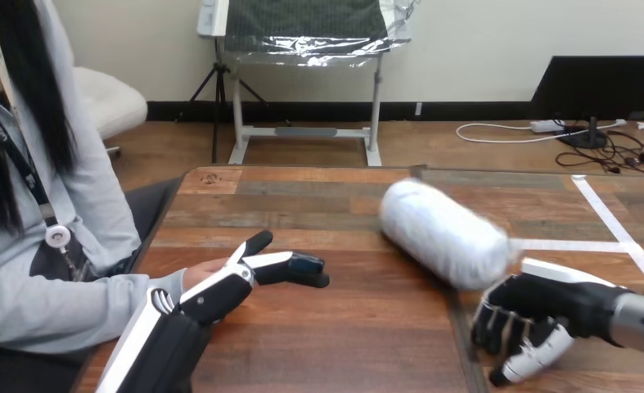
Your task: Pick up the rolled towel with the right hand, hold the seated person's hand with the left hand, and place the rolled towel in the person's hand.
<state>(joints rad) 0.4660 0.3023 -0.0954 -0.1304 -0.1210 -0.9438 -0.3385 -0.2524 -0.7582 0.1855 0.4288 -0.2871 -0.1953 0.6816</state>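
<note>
Seemingly pickup is the step in hand: the rolled towel lies mid-tabletop, just beside the right hand, whose curled fingers grip nothing. The left hand, fingers straight, lies over the person's hand at the left edge. The right hand likely needs to open, then wrap the towel.

Left robot hand flat, fingers straight; right robot hand palm-down, fingers curled.
</note>
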